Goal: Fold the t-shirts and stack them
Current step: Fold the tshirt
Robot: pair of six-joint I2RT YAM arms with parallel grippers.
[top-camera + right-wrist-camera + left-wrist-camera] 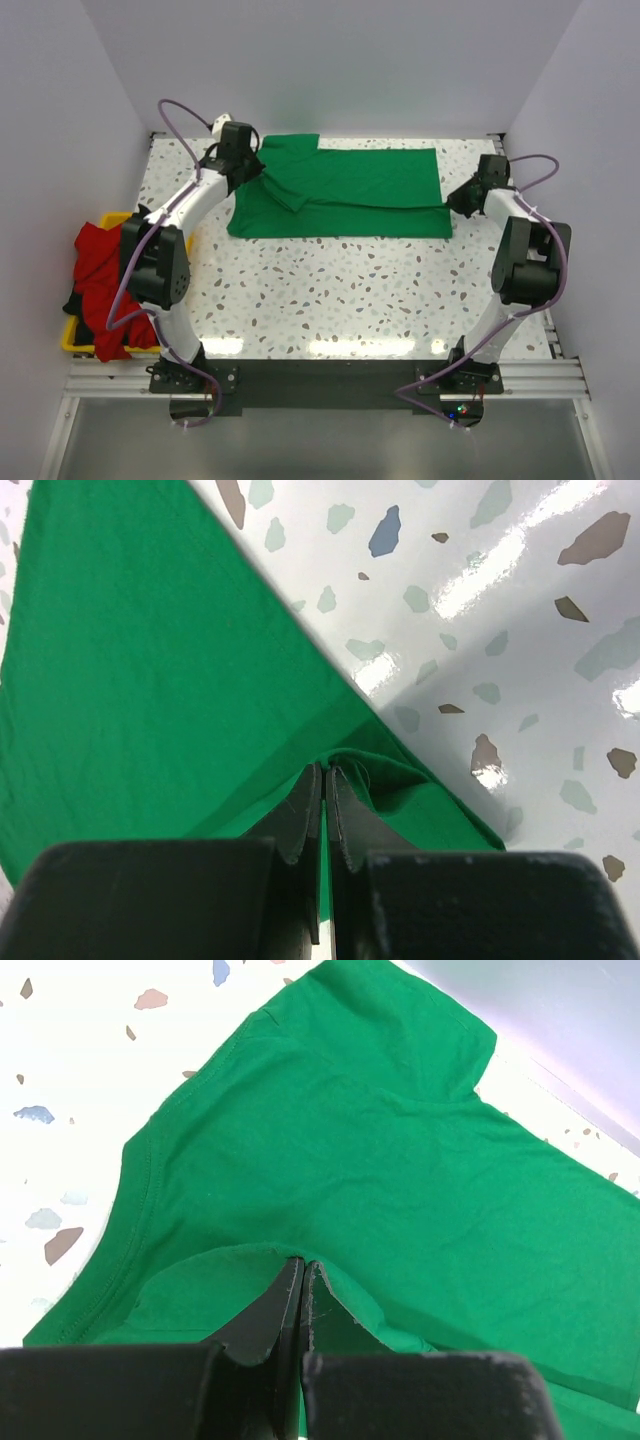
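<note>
A bright green t-shirt (350, 190) lies spread across the far half of the table, partly folded lengthwise. My left gripper (252, 170) is at its left end, shut on a pinch of the green fabric (330, 1160) near the collar and sleeve; a fold wraps over the closed tips (300, 1262). My right gripper (455, 203) is at the shirt's right end, shut on the hem corner (400, 780), with cloth bunched over its tips (327, 768). Red and black t-shirts (98, 270) are heaped in the bin at the left.
A yellow plastic bin (72, 338) hangs at the table's left edge under the heap. White walls close in the back and both sides. Bare speckled tabletop (350, 290) lies between the green shirt and the arm bases.
</note>
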